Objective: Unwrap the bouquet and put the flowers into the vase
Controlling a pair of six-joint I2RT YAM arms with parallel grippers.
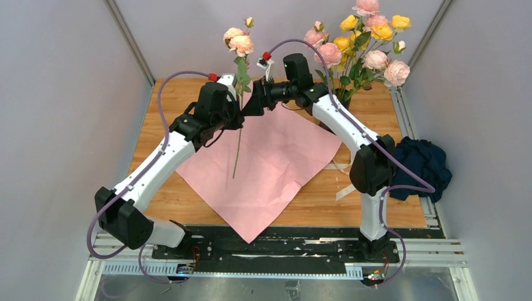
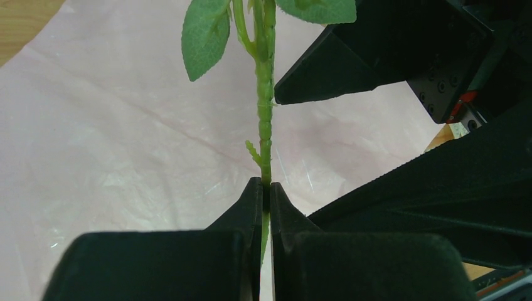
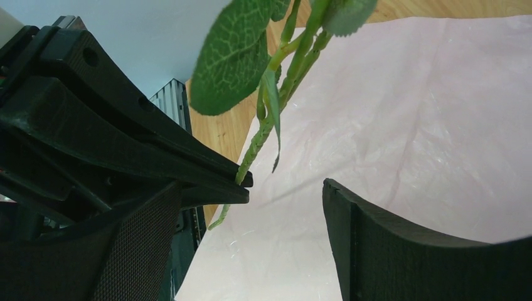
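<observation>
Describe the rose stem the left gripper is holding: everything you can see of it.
The rose stem is a thin, ribbed, plastic-looking green stalk, roughly upright, with fuzzy leaves, two peach-pink blooms and a small bud on top. The left gripper is shut on it below the leaves. The right gripper stands open close beside it. Its lower end hangs over the pink paper; contact there cannot be told.

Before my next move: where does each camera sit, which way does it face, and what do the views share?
Top external: above and behind the arm bases, looking down on the table; both arms show, left gripper shut on the flower stem, right gripper open beside it.
Left wrist: on the left wrist, facing along its own fingers towards the pink paper.
Right wrist: on the right wrist, facing between its own fingers.
Shared: both wrist views show stem and paper.
</observation>
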